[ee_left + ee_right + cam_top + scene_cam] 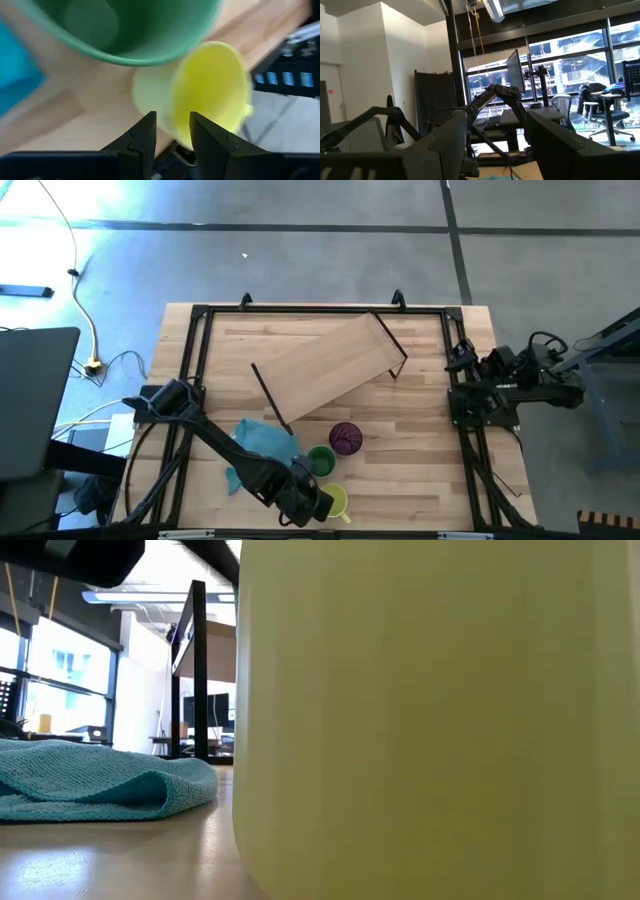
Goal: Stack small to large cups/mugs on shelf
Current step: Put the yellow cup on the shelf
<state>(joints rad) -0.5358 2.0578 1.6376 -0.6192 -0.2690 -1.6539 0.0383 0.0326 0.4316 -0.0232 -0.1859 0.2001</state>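
Left gripper [318,505] part open by the yellow mug's [335,501] rim at the table's [420,480] bottom edge — right gripper [495,145] released at right edge, shelf at centre.

My overhead camera looks straight down on the whole table [400,450]. My low camera sits at table height, pressed close against the yellow mug [430,720], which my left wrist camera also sees. My right wrist camera faces the room.
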